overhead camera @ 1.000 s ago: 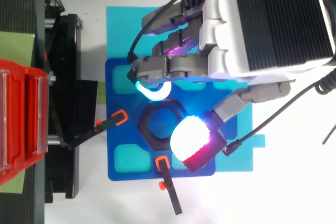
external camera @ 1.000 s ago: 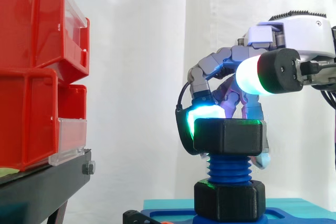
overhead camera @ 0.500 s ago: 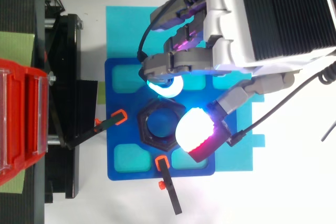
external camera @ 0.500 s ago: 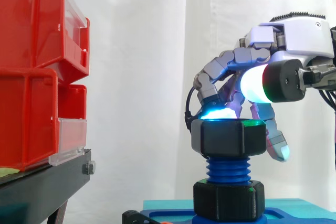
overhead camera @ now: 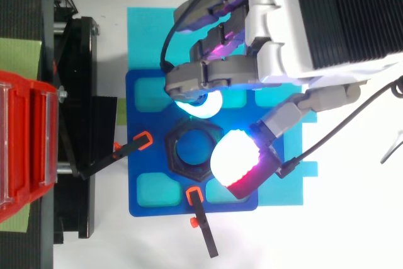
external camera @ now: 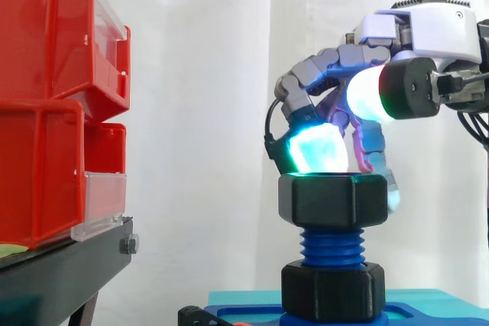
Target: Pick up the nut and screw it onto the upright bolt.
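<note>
Two red bins (external camera: 53,104) sit stacked on the black stand (external camera: 69,265) way over on the left, well apart from the action, so no trouble there. Moving right, the nut (external camera: 332,200) is already on top of the upright bolt (external camera: 332,248), with some blue threads showing below it, down to a second black hex collar (external camera: 332,292) at the base. The bolt's axis runs straight up.

The robot hand (external camera: 428,36) comes in from the right. The nut lies right under its curled fingertips (external camera: 317,150), down and left of the palm. The cyan pad looks just clear of the nut's top rim and the thumb pad (overhead camera: 234,160) sits higher, so the hand's curled but gripping nothing.

Seen from above, orange-tipped clamps (overhead camera: 132,146) on the blue base plate (overhead camera: 145,174) sit just beside the nut, probably too low to matter. The next grab likely means dropping straight down the bolt axis.
</note>
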Motion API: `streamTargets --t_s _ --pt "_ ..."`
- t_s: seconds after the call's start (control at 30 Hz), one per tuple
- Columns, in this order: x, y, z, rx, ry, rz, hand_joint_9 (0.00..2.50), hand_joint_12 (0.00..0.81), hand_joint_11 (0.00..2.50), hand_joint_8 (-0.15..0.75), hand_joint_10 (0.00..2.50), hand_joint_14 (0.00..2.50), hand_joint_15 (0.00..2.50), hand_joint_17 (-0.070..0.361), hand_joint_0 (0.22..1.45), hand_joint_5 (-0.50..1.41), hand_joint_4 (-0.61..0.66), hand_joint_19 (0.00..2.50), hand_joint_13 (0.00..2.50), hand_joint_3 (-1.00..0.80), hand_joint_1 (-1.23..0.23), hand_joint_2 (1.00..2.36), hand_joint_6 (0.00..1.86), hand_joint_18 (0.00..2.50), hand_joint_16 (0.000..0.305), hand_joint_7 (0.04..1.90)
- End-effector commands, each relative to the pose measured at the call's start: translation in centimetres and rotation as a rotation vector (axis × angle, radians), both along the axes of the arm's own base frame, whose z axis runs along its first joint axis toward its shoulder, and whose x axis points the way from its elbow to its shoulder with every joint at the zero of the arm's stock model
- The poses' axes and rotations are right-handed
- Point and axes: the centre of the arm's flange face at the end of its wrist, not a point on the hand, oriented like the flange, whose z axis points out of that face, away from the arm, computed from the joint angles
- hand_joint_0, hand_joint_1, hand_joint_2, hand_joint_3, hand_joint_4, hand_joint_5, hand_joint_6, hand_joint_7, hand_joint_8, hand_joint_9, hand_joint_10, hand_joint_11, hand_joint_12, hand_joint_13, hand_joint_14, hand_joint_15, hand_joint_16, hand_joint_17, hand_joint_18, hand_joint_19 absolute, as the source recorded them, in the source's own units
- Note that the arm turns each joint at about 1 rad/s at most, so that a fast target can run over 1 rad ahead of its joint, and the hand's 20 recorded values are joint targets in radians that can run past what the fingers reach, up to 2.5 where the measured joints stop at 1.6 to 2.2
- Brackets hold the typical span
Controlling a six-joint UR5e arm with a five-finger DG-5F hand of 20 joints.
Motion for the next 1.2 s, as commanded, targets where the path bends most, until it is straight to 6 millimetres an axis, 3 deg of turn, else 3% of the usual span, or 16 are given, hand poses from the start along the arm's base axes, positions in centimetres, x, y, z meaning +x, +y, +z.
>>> streamTargets --t_s 0.0,0.27,0.43,0.53,0.6,0.77,0.83,1.17 --pt "0.1 -0.4 1.0 -0.002 -0.012 0.015 1.46 0.137 0.2 0.205 0.01 0.0 0.0 0.021 0.52 -0.02 0.18 0.08 1.01 -0.5 -0.25 1.0 0.51 0.67 0.009 1.12" --pt "0.2 -1.0 1.1 0.001 -0.023 -0.006 1.25 0.158 0.09 0.195 0.0 0.0 0.0 0.039 0.5 -0.08 0.18 0.11 0.87 -0.5 -0.25 1.0 0.5 0.59 0.017 0.83" --pt "0.4 -0.1 0.8 0.003 -0.025 -0.006 1.12 0.163 0.0 0.179 0.0 0.0 0.0 0.047 0.49 -0.1 0.16 0.12 0.78 -0.5 -0.23 1.0 0.5 0.51 0.021 0.71" --pt "0.5 0.5 0.2 0.005 -0.028 -0.015 0.95 0.177 0.0 0.169 0.0 0.0 0.0 0.05 0.49 -0.11 0.15 0.03 0.62 -0.5 -0.22 1.0 0.5 0.33 0.022 0.65" --pt "0.5 0.8 -0.2 0.006 -0.03 -0.021 0.71 0.222 0.0 0.168 0.0 0.0 0.0 0.052 0.48 -0.14 0.13 0.0 0.34 -0.5 -0.19 1.0 0.5 0.0 0.023 0.61" --pt "0.5 2.0 -1.3 0.016 -0.045 -0.033 0.37 0.272 0.0 0.151 0.0 0.0 0.0 0.068 0.47 -0.18 0.09 0.0 0.03 -0.5 -0.13 1.0 0.5 0.0 0.03 0.59" --pt "0.4 2.6 -2.2 0.024 -0.046 -0.039 0.34 0.28 0.0 0.151 0.0 0.0 0.0 0.069 0.47 -0.19 0.09 0.0 0.0 -0.5 -0.12 1.0 0.5 0.0 0.031 0.58" --pt "0.4 3.5 -2.5 0.034 -0.037 -0.039 0.41 0.286 0.0 0.184 0.0 0.0 0.0 0.072 0.47 -0.15 0.14 0.0 0.12 -0.5 -0.09 1.0 0.5 0.0 0.032 0.71"
